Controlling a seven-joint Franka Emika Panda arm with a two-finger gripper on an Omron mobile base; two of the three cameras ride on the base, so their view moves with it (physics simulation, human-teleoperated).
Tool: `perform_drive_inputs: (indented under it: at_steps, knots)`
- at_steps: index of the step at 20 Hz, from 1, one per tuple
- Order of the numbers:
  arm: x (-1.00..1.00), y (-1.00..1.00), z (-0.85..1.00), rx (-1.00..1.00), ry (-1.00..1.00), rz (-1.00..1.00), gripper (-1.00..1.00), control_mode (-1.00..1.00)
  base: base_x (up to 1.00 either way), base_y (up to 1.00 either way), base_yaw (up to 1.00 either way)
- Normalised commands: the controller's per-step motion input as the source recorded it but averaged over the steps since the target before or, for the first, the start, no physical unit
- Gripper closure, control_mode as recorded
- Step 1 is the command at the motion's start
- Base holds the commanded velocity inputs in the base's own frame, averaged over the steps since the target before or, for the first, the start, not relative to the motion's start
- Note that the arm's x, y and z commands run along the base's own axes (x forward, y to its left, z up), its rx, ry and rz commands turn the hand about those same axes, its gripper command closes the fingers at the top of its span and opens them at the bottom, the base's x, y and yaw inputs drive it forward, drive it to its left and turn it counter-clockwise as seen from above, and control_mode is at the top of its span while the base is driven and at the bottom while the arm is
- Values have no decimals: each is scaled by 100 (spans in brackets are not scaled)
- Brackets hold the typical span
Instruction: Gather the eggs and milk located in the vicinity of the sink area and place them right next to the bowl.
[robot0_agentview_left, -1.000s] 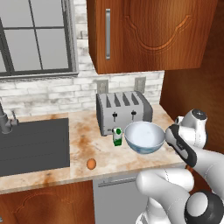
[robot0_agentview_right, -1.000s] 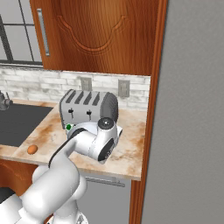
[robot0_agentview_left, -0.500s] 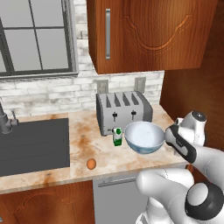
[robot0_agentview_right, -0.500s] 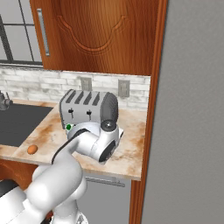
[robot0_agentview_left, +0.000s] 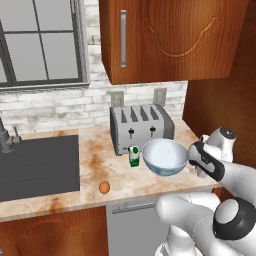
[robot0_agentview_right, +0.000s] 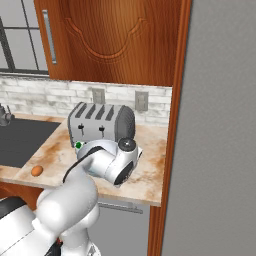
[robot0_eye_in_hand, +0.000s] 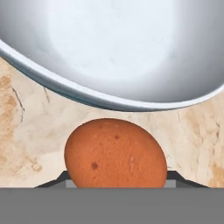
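Note:
An orange-brown egg (robot0_eye_in_hand: 115, 153) sits between my gripper (robot0_eye_in_hand: 116, 183) fingers, which are shut on it just above the marbled counter. The pale blue-white bowl (robot0_eye_in_hand: 122, 48) lies right in front of that egg. From the left base view my gripper (robot0_agentview_left: 201, 169) hangs low at the right side of the bowl (robot0_agentview_left: 165, 156). The milk (robot0_agentview_left: 133, 156) carton stands against the bowl's left side, in front of the toaster. A second egg (robot0_agentview_left: 104, 187) lies on the counter near the sink area (robot0_agentview_left: 35, 165). That egg (robot0_agentview_right: 36, 171) also appears at the left in the right base view.
A silver four-slot toaster (robot0_agentview_left: 140, 127) stands behind the bowl against the brick wall. The faucet (robot0_agentview_left: 6, 140) rises at the far left. Wooden cabinets hang above, and a wooden panel (robot0_agentview_left: 220, 100) closes the counter's right end beside my arm.
The hand has stayed low at the bowl's right side with hardly any movement. The loose egg, milk and bowl have not moved.

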Motion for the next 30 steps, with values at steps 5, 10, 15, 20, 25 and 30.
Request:
perform_drive_inputs:
  at_steps: [5,10,15,20,25,30]
  knots:
    - [14,0,-26,0,0,0,100,-100,0,0,0]
    - [16,0,-25,0,0,0,100,-100,0,0,0]
    - [9,0,-16,0,0,0,100,-100,0,0,0]
    - [7,0,-14,0,0,0,100,-100,0,0,0]
    - [12,0,-13,0,0,0,100,-100,0,0,0]
    - [20,0,-12,0,0,0,100,-100,0,0,0]
